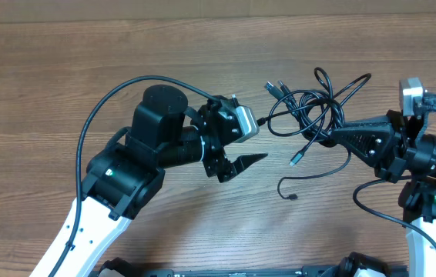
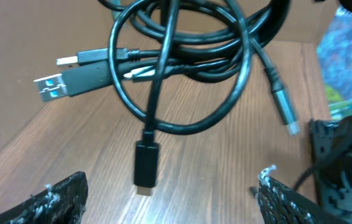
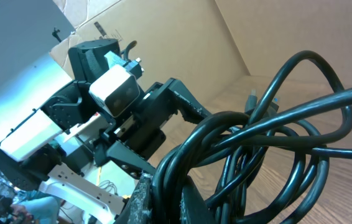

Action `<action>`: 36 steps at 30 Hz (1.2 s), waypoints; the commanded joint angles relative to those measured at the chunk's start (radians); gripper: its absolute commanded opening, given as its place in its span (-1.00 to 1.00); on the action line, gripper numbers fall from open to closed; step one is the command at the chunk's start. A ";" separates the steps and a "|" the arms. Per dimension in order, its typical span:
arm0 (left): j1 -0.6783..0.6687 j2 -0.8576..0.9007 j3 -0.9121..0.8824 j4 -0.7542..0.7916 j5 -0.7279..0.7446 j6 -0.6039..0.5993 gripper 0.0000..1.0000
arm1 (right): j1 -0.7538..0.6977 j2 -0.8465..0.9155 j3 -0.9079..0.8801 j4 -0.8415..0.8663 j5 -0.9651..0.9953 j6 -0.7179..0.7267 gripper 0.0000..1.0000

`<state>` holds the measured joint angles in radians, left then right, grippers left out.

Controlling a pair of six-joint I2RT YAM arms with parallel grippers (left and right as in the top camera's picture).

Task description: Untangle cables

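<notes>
The cables [image 1: 310, 108] are a knot of thin black cords with plug ends, right of centre above the wooden table [image 1: 72, 69]. My right gripper [image 1: 332, 137] is shut on the bundle's lower right side; in the right wrist view several strands [image 3: 226, 149] run between its fingers [image 3: 185, 199]. My left gripper [image 1: 243, 146] is open and empty, just left of the bundle. In the left wrist view the loops [image 2: 182, 81] hang ahead of the open fingers [image 2: 170, 196], with a black plug [image 2: 145, 165] hanging down and silver-tipped USB plugs [image 2: 58, 84] at the left.
A loose cable tail [image 1: 314, 175] hangs in the air below the bundle. A silver-tipped plug [image 1: 296, 158] hangs from the knot. The left arm's own thick black cable [image 1: 110, 96] arcs over the table's left half.
</notes>
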<state>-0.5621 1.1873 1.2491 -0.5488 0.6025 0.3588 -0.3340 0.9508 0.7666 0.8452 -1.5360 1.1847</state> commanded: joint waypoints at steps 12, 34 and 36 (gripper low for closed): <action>0.006 0.075 0.016 0.102 -0.037 0.038 0.14 | 0.060 -0.010 0.020 0.010 -0.032 0.028 -0.93; 0.006 -0.014 0.017 0.117 0.015 0.011 -0.92 | 0.058 0.013 0.020 0.010 -0.033 0.016 -0.93; 0.008 -0.057 0.017 0.116 0.007 0.012 -0.92 | 0.058 0.025 0.020 0.010 -0.033 0.016 -0.93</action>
<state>-0.5617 1.2209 1.2491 -0.4355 0.5903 0.3882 -0.2798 0.9592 0.7666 0.8482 -1.5364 1.2041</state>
